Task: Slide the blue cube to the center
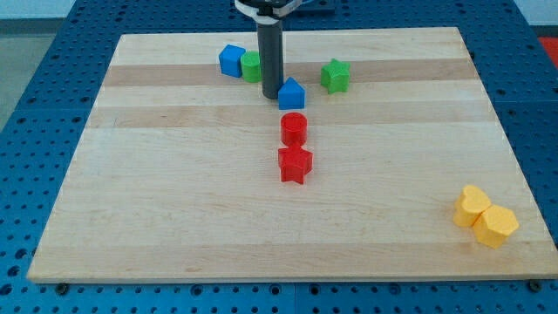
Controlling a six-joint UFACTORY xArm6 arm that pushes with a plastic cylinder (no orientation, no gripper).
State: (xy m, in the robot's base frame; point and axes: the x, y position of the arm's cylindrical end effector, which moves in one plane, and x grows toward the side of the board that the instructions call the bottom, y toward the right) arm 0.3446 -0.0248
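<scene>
The blue cube (pixel 231 60) sits near the view's top, left of centre, touching a green block (pixel 251 66) on its right. My tip (pixel 269 94) is on the board just right of the green block and just left of a blue house-shaped block (pixel 291 93). The rod (pixel 268 57) partly hides the green block's right side. The tip is about one block width to the right of the blue cube, not touching it.
A green star block (pixel 335 76) lies at the top right of centre. A red cylinder (pixel 294 129) and a red star block (pixel 295 164) lie in a column near the centre. Two yellow blocks (pixel 485 217) sit at the bottom right. The wooden board (pixel 174 218) is ringed by a blue pegboard.
</scene>
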